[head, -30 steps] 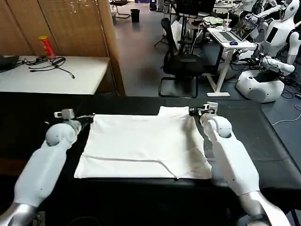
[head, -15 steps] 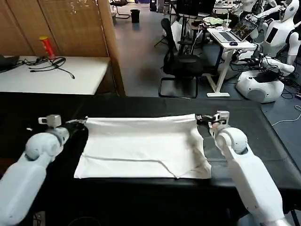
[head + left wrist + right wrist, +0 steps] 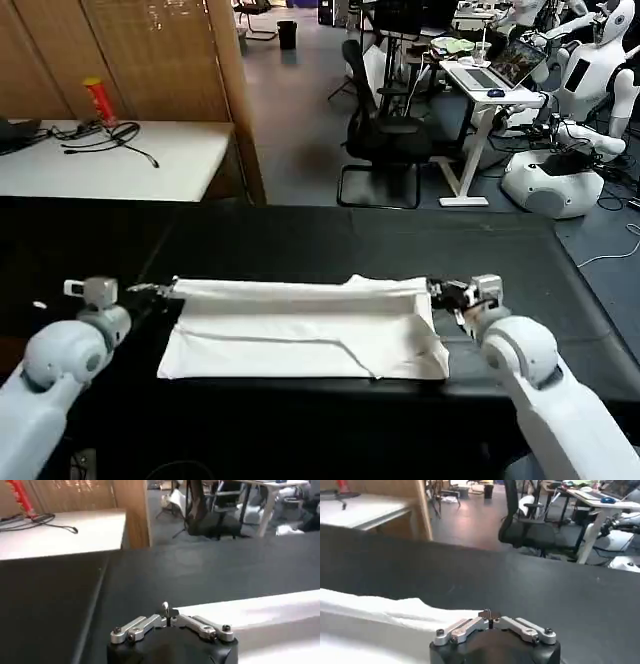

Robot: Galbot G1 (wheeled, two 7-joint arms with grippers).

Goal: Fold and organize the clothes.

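Head view: the white T-shirt (image 3: 305, 330) lies on the black tabletop (image 3: 300, 235), stretched between the two grippers, its far edge doubled toward the near hem. The left gripper (image 3: 160, 291) pinches the fold's left corner; the right gripper (image 3: 440, 292) pinches the right corner. Beyond both grippers the tabletop is bare.

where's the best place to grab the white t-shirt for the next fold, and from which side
Probably the two far corners of the T-shirt, one per side. The left gripper and right gripper sit at those ends, coming in from the outer sides. The shirt lies flat as a wide band on the black table, its far edge a straight folded ridge, so end grips should keep it taut and even.
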